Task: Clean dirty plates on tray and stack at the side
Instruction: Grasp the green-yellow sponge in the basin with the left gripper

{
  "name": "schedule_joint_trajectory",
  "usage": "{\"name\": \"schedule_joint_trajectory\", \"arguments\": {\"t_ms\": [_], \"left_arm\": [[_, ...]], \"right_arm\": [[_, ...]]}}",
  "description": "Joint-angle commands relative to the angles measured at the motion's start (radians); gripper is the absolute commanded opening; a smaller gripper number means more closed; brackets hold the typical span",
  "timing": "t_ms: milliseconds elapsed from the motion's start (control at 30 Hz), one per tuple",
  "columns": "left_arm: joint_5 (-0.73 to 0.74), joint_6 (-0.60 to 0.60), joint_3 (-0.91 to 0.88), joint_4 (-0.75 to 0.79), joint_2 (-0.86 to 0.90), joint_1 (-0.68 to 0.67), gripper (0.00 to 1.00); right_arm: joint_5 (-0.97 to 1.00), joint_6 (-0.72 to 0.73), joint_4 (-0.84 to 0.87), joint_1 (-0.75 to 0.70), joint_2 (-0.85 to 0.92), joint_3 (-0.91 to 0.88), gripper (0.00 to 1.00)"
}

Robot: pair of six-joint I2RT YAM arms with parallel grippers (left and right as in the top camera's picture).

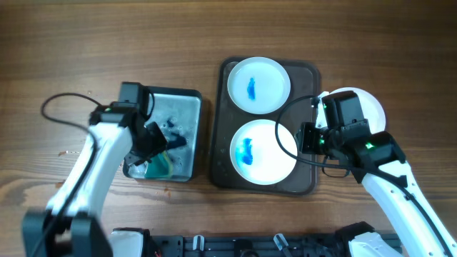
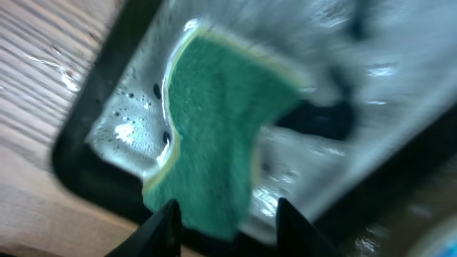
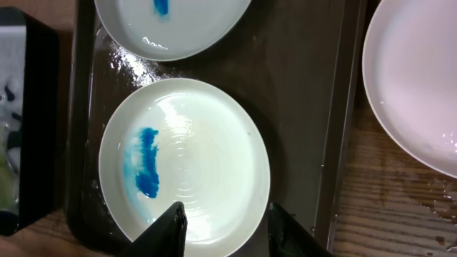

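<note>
Two white plates lie in the dark brown tray (image 1: 303, 182). The far plate (image 1: 258, 86) and the near plate (image 1: 263, 151) each carry a blue smear. A third plate (image 1: 368, 103), with no smear showing, rests on the table right of the tray, partly under my right arm. My right gripper (image 3: 225, 228) hangs open over the near plate's (image 3: 186, 164) right edge and holds nothing. My left gripper (image 2: 227, 225) is above the grey metal tray (image 2: 128, 128), jaws open over the near end of the green sponge (image 2: 214, 121). Its left finger is above the sponge and a gap shows at the right finger.
The grey metal tray (image 1: 182, 107) sits left of the brown tray, wet inside. Bare wooden table lies around both trays. The right arm's black cable loops above the near plate. The robot's base rail runs along the front edge.
</note>
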Motion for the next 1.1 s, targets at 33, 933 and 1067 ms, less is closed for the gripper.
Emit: {"name": "schedule_joint_trajectory", "arguments": {"t_ms": [33,933,1067], "left_arm": [[-0.016,-0.022,-0.042,0.042,0.153,-0.006,0.29],[0.002,0.084,0.037,0.144,0.111,-0.006,0.63],[-0.061,0.038,-0.035,0.254,0.163,-0.006,0.58]], "right_arm": [[0.017,0.024,-0.004,0.003,0.026,0.011,0.38],[0.017,0.05,-0.009,0.003,0.028,0.011,0.38],[0.009,0.058,-0.009,0.004,0.028,0.011,0.38]]}}
